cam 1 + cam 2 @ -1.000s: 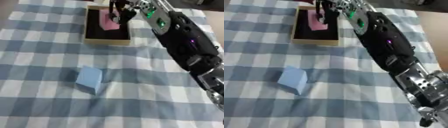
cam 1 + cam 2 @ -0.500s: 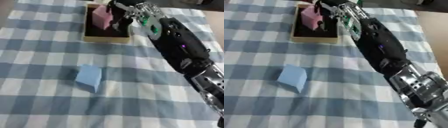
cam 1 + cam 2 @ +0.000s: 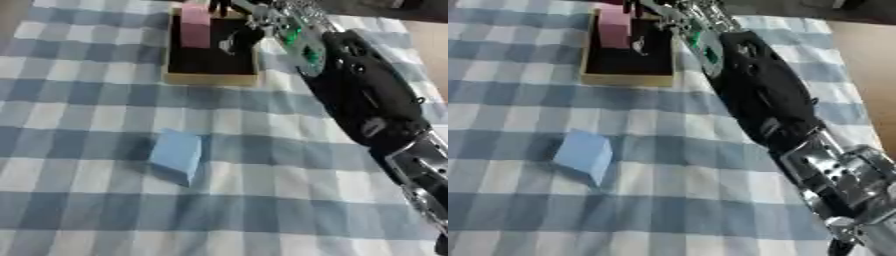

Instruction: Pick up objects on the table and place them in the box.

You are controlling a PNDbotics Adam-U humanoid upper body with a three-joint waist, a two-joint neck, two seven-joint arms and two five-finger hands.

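A tan box with a dark inside stands at the far middle of the checked cloth. A pink block stands upright in its left half. My right arm reaches in from the lower right. My right hand hovers over the box's right half, just right of the pink block. Its fingers are spread and open, and one dark fingertip is close to the block's top corner. A light blue block lies alone on the cloth, nearer to me and left of the arm. My left hand shows in no view.
The blue-and-white checked cloth covers the table. Bare tan surface shows past the cloth's right edge. My black forearm crosses the right side of the table.
The whole picture has not shifted, so the head has stayed still. My right hand has come off the pink block and now sits a little to its right, and the block stays standing in the box.
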